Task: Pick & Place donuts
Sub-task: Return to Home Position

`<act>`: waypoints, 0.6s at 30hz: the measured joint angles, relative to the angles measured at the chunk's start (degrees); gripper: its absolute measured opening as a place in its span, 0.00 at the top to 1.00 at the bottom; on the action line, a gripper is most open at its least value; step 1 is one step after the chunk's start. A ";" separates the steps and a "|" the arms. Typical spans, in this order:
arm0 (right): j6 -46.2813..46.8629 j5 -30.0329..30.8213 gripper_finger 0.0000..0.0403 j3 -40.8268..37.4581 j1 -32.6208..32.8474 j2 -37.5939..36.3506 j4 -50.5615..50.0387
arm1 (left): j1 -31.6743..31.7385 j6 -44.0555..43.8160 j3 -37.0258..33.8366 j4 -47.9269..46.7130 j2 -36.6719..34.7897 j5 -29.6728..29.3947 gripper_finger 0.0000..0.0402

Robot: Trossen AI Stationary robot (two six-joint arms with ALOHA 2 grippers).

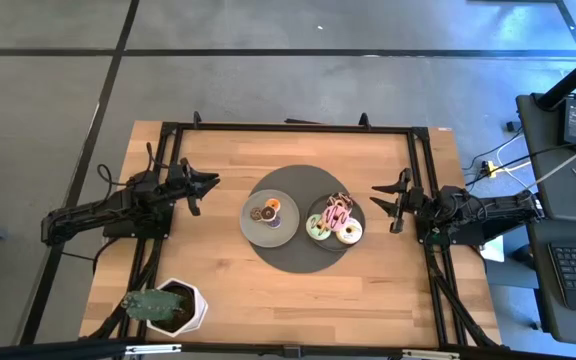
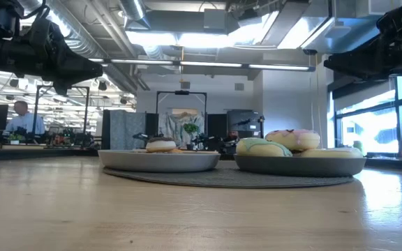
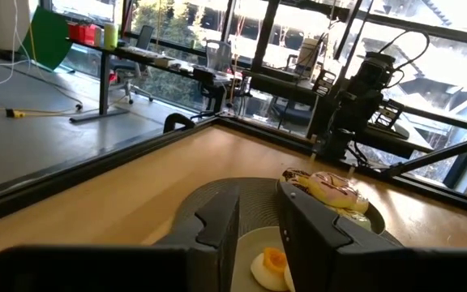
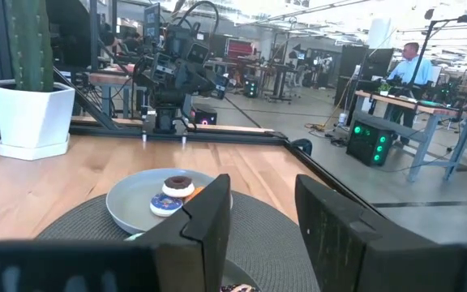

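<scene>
Step in hand, as a judgement: return of both arms to home, with the sorting apparently finished. Mini donuts point(image 1: 271, 212) gathered on the grey plate point(image 1: 253, 230), just left of the middle of the table point(image 1: 218, 290). Larger iced donuts point(image 1: 334, 222) heaped on the dark plate point(image 1: 362, 228) right beside it, on the side toward the right edge. Both plates on a round dark mat point(image 1: 298, 258). No donut seen loose on the wood.

Left gripper point(image 1: 206, 192) near the left edge, fingers apart and holding nothing, pointed at the grey plate and well apart from it. Right gripper point(image 1: 381, 205) near the right edge, fingers likewise apart and empty, facing the dark plate. Potted cactus point(image 1: 166, 305) at a left-hand corner, well apart from both plates.

Next, again only a judgement: draw each arm back toward its own edge and fold it down to rest, keeping the fingers above rim height so as not to clip a plate or topple the heaped iced rings. Nothing more to grasp.
</scene>
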 joint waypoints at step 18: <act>0.02 0.00 0.65 0.02 0.00 0.00 0.00 | 0.00 0.00 0.00 0.00 0.00 0.00 0.79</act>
